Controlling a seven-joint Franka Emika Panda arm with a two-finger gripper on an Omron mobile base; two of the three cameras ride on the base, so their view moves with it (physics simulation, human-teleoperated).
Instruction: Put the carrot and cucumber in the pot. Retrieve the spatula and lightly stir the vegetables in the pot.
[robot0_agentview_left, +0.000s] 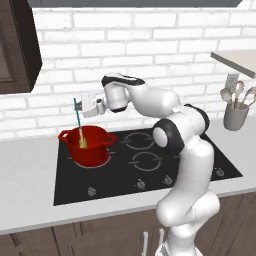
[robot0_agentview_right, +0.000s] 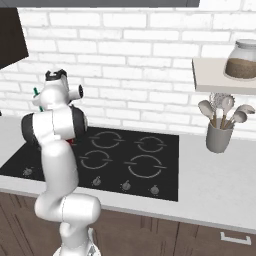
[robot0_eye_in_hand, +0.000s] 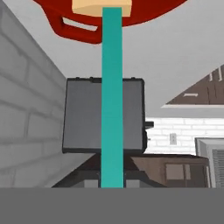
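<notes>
Over the back-left burner of the black cooktop (robot0_agentview_left: 150, 172) sits the red pot (robot0_agentview_left: 87, 148), one of its small side handles showing as a red loop at the top of the hand view. Above the pot, the gripper (robot0_agentview_left: 84, 106) reaches out sideways from the white arm and is clamped narrow on the upper part of the spatula (robot0_agentview_left: 78, 122). From the left base view the teal handle runs down from the gripper, leaning slightly, and its pale tan flat end dips inside the pot below the rim. Seen from the hand camera, the teal handle comes up between the two finger tips (robot0_eye_in_hand: 89, 180) and runs straight to the tan end at the pot. I cannot make out the carrot or the cucumber inside the pot from any view. On the grey counter (robot0_agentview_left: 30, 165) to the right of the cooktop, well apart from the pot, stands a grey utensil holder (robot0_agentview_right: 219, 136) filled with grey spoons and ladles. Higher up, a glass jar (robot0_agentview_right: 242, 60) rests on a wall shelf (robot0_agentview_right: 215, 77).
</notes>
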